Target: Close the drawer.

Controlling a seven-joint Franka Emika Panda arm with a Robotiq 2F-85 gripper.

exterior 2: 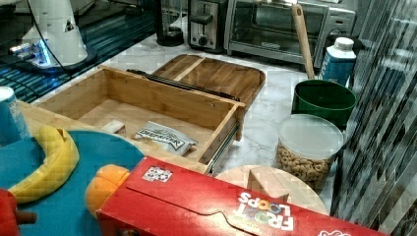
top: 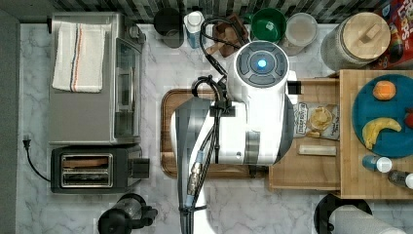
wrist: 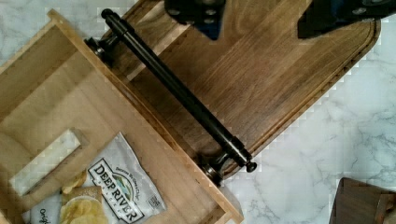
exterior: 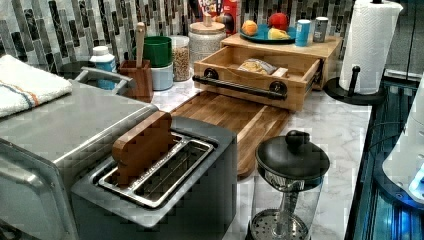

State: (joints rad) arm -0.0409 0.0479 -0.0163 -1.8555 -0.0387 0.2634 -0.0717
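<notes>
**Drawer open, hand above the tray**

The drawer [exterior: 252, 75] stands pulled out at upper centre of the left view, its black handle [wrist: 177, 91] over the edge of the brown tray [wrist: 275, 79]. It holds a chip bag [wrist: 116, 186]. The hand [wrist: 261, 18] hovers over the tray, fingers spread, apart from the handle, above the marble counter [wrist: 336, 140].

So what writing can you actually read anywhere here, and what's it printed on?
"DEEP RIVER": chip bag lying in the open drawer.
"FROOT LOOPS": red cereal box, with the letters upside down in the right view.
The smaller print on both the bag and the box is too blurred to read.
</notes>
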